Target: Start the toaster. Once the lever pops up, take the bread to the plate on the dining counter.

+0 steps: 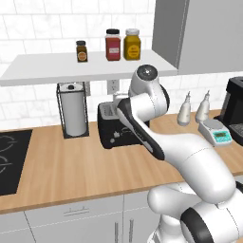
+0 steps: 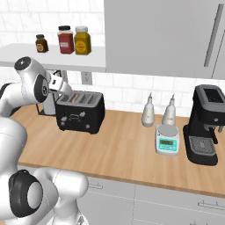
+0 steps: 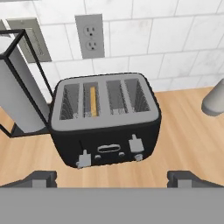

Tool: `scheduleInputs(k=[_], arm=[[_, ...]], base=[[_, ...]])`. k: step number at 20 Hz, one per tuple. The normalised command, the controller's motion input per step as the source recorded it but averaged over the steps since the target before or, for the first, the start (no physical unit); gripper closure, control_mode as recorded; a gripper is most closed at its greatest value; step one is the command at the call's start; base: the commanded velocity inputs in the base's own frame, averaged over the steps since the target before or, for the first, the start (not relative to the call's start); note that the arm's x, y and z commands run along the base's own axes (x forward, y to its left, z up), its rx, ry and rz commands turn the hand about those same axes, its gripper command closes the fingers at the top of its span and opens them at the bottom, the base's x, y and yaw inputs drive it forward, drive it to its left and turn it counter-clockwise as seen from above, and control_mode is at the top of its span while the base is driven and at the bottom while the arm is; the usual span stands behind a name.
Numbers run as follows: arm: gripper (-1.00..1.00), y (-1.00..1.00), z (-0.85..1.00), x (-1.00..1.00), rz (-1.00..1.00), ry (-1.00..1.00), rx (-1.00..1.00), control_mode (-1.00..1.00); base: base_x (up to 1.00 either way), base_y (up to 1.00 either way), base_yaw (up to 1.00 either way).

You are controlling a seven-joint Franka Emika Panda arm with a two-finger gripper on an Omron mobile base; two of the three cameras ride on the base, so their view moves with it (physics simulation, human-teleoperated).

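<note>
Bread (image 3: 92, 101), a thin tan slice standing on edge, sits in the 2nd slot from the left of the black boxy toaster (image 3: 105, 135) on the wood worktop (image 1: 71, 166) by the tiled wall. Above and in front of the toaster, the 2-finger gripper (image 3: 112, 178) hangs spread wide, grasping nothing. A paper-towel holder (image 1: 73, 109) stands just beside the toaster.

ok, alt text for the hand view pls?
Looking down on a black toaster with a bread slice in its second slot from the left and two levers on the front, the left one lower. The open jaws frame it from below; behind are a paper towel holder and a wall outlet.
</note>
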Motion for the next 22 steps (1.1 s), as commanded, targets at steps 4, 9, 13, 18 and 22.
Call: scheduleInputs(k=[4,9,13,18,22], arm=[[-1.00,0.00,0.00,0.00,0.00,0.00,0.00,-1.00],[-1.00,0.00,0.00,0.00,0.00,0.00,0.00,-1.00],[-1.00,0.00,0.00,0.00,0.00,0.00,0.00,-1.00],[-1.00,0.00,0.00,0.00,0.00,0.00,0.00,-1.00],[-1.00,0.00,0.00,0.00,0.00,0.00,0.00,-1.00]], base=[[0.00,0.00,0.00],[0.00,0.00,0.00],[0.00,0.00,0.00],[0.00,0.00,0.00],[0.00,0.00,0.00]])
